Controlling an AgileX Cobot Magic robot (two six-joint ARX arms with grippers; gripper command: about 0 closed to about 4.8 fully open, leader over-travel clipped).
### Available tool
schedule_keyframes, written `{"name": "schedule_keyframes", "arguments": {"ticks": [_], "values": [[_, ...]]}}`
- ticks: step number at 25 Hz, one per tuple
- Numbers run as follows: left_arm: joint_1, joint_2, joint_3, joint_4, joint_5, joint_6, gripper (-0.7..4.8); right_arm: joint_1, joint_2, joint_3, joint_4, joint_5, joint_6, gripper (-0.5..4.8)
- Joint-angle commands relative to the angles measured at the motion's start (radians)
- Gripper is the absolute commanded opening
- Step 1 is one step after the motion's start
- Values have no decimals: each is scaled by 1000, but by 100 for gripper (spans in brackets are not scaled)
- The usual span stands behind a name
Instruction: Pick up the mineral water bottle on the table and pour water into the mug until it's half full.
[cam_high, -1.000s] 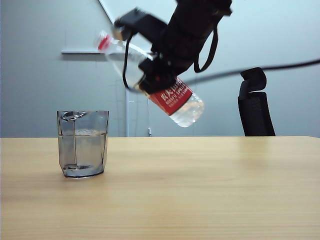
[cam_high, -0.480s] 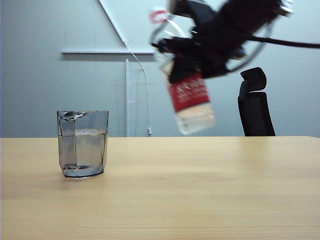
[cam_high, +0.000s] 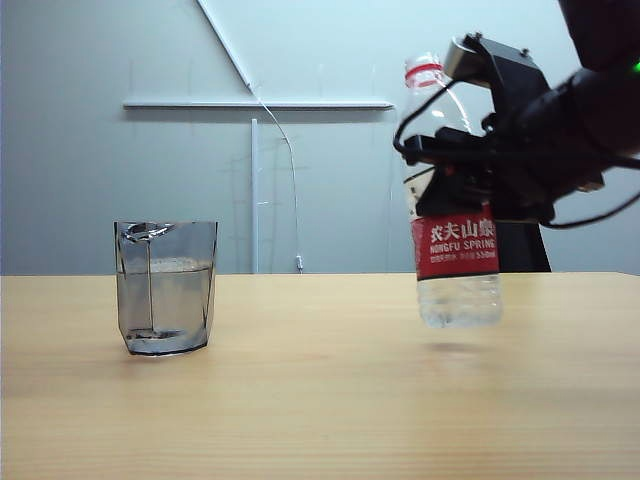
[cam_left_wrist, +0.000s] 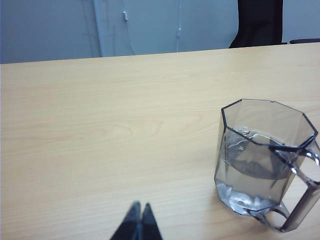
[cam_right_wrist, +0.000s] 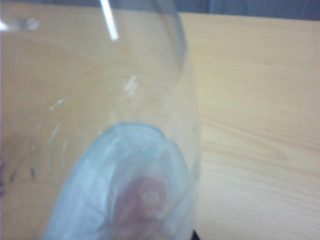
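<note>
Bottle (cam_high: 456, 240) righted, right end effector (cam_high: 470, 165) gripping, faceted mug (cam_high: 166, 287)

The only legible writing stands on the red band label (cam_high: 456, 243) of the tall clear plastic mineral water bottle (cam_high: 455, 210): white Chinese characters in a row, with "NONGFU SPRING" in small white capitals beneath them. A finer line of print below that is too small to make out.
</note>
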Motion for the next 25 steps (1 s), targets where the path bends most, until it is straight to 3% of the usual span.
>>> {"name": "schedule_keyframes", "arguments": {"ticks": [1,13,18,25], "values": [[0,2,2,13,3,-3,-2,0,-6,-38,160,68,5,149],[6,2,2,13,1,-3,-2,-13,136,-41,317,107,16,149],[6,2,2,13,2,-3,-2,-12,150,-42,313,107,27,200],[5,2,2,13,2,-3,-2,-12,150,-42,289,107,27,206]]}}
